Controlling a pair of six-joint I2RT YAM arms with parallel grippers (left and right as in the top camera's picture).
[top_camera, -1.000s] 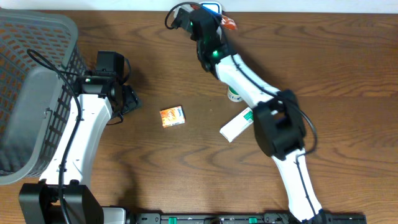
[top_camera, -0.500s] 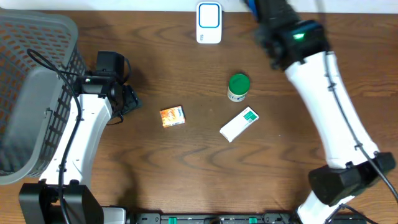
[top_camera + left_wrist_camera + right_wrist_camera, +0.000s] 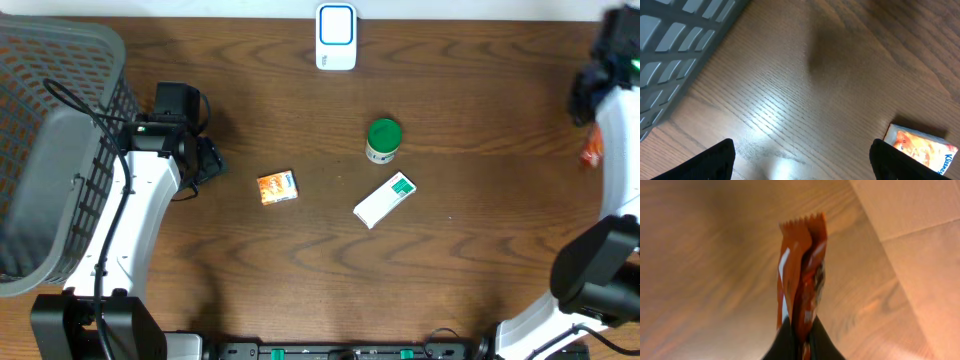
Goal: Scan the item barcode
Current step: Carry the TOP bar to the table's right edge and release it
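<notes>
Right gripper (image 3: 800, 347): clenched on the lower end of the orange snack packet (image 3: 801, 275), which rises upright from between its fingers.
Scanner (image 3: 336, 36): well apart, far to this gripper's left.
Left gripper (image 3: 802, 162): released, spread wide, empty; tissue pack (image 3: 922, 145) just beside one finger.

Orange wrapper (image 3: 800, 280), green-lidded white jar (image 3: 383, 140), grey mesh basket (image 3: 70, 70).
</notes>
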